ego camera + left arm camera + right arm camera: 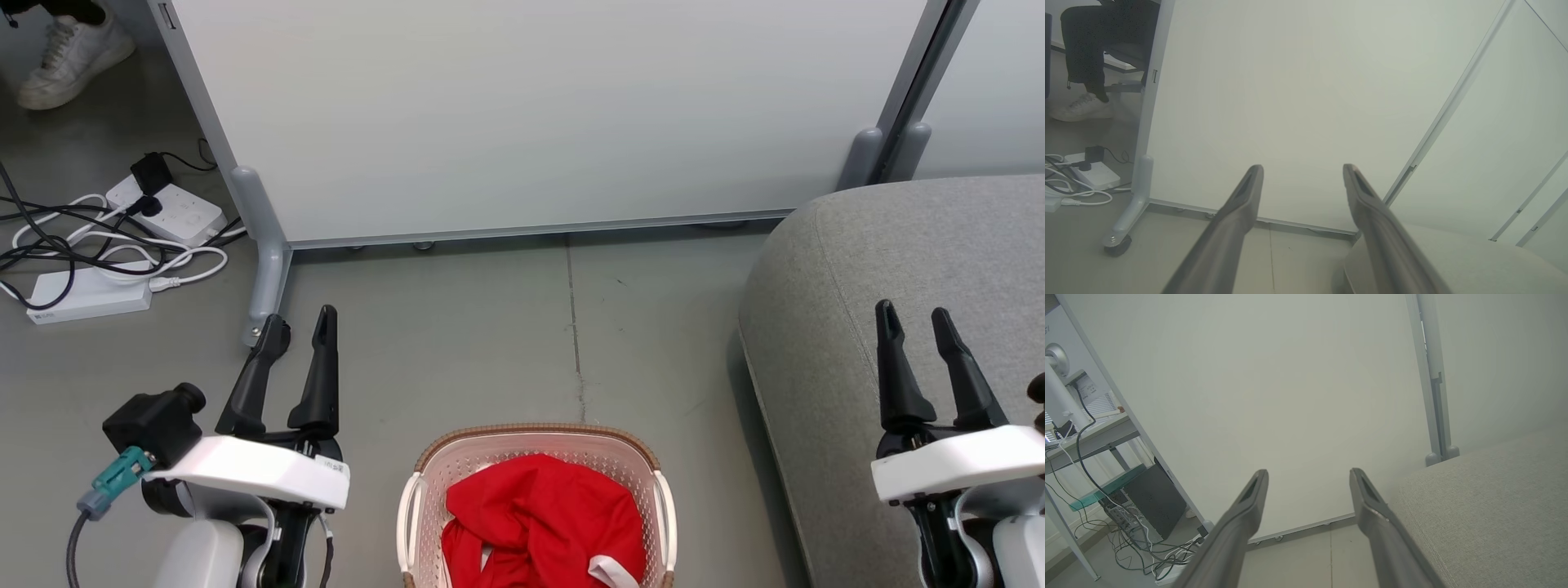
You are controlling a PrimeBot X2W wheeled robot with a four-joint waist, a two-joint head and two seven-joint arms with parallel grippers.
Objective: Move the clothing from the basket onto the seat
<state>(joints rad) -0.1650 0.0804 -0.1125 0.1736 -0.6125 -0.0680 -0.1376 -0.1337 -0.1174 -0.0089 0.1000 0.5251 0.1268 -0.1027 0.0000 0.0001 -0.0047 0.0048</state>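
Bright-red clothing (543, 523) with a bit of white trim lies heaped in the cream perforated basket (535, 445), which stands on the floor at the bottom middle of the head view. The grey seat (898, 269) rises to the right of it, also the seat (1474, 261) and the seat (1490, 506) in the wrist views. My left gripper (302, 322) hangs open over the floor left of the basket, holding nothing; its fingers (1237, 216) point at the partition. My right gripper (913, 317) is open above the seat's front, empty.
A pale partition panel (531, 114) on a wheeled foot (265, 286) stands behind. Power strips and tangled cables (106, 245) lie on the floor at the left. A person's white shoe (69, 53) is at the far left. A desk with a computer (1147, 498) stands beyond.
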